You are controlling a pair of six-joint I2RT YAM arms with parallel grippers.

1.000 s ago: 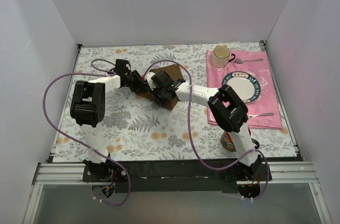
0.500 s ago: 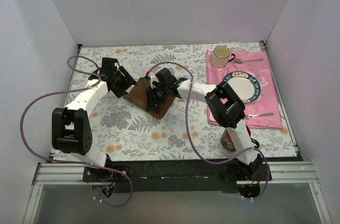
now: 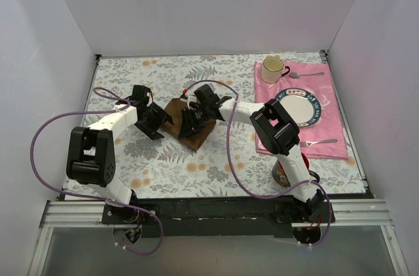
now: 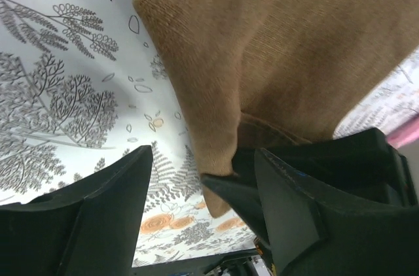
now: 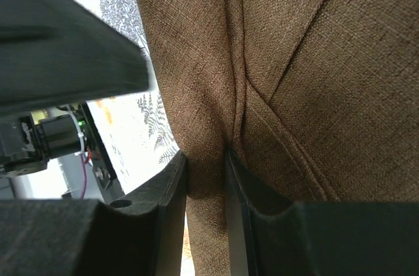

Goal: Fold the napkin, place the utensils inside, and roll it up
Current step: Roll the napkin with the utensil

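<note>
Mid-table (image 3: 216, 73) passage is being blocked by the left gripper (image 3: 159, 125) and right gripper (image 3: 187, 123) at the napkin (image 3: 198, 136). The right side is being filled by the placemat (image 3: 327, 145), plate (image 3: 301, 107) and cup (image 3: 272, 69). The far strip is being left open.

Napkin (image 5: 308, 60): brown woven cloth, matt and coarse. We can see the threads crossing, and a stitched hem runs along the folds. It is soft enough to crease and bunch.

Jaws on both wrists: black, matt and hard, with smooth faces; plastic by the look.

Tabletop (image 3: 196, 73): a printed cover, grey ferns and orange flowers on white, smooth and flat. We cannot tell whether it is cloth or vinyl.

Placemat (image 3: 330, 148): pink, matt, slightly creased.

Plate (image 3: 296, 107) and mug (image 3: 272, 69): glazed and shiny.

Spoon (image 3: 308, 74) and fork (image 3: 321, 140): bright silver metal.

Walls (image 3: 209, 8): white, matt, plain.
</note>
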